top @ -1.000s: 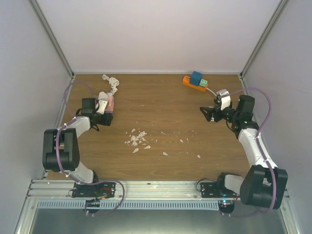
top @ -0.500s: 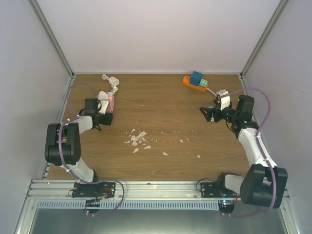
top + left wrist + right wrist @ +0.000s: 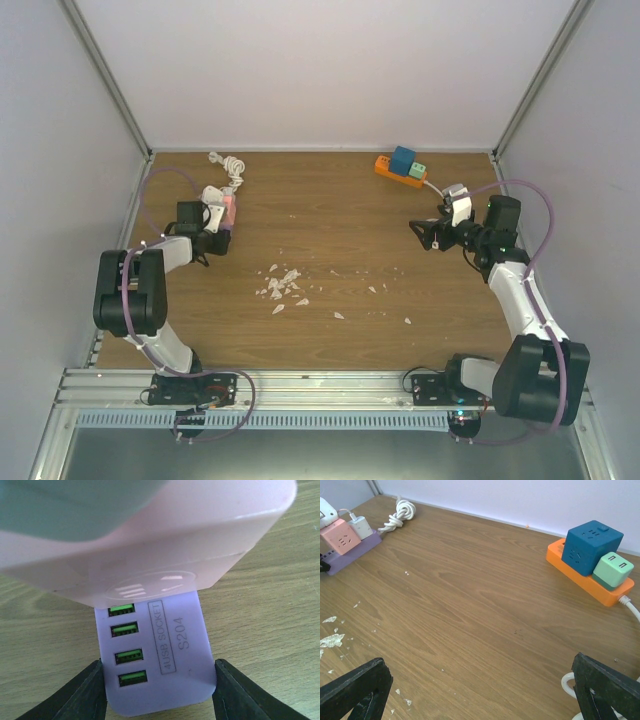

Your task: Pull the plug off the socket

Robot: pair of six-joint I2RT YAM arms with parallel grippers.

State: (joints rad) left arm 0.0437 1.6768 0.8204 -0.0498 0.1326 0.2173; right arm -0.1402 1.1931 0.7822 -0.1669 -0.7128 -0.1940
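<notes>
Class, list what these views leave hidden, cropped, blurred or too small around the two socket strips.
- Left wrist view: the blurred pink plug covers most of the purple strip; their joint is hidden.
- Left wrist view: the left end effector fingers run off the bottom edge; grip unclear.
- Top view: coiled cable too small to trace.
- Right wrist view: orange strip: its white cable leaves the right edge.

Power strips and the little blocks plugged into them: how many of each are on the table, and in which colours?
Power strips: 2 (purple strip, orange strip)
Plugged-in blocks: 4 (pink block, white block, blue block, green block)
Total: 6
</notes>
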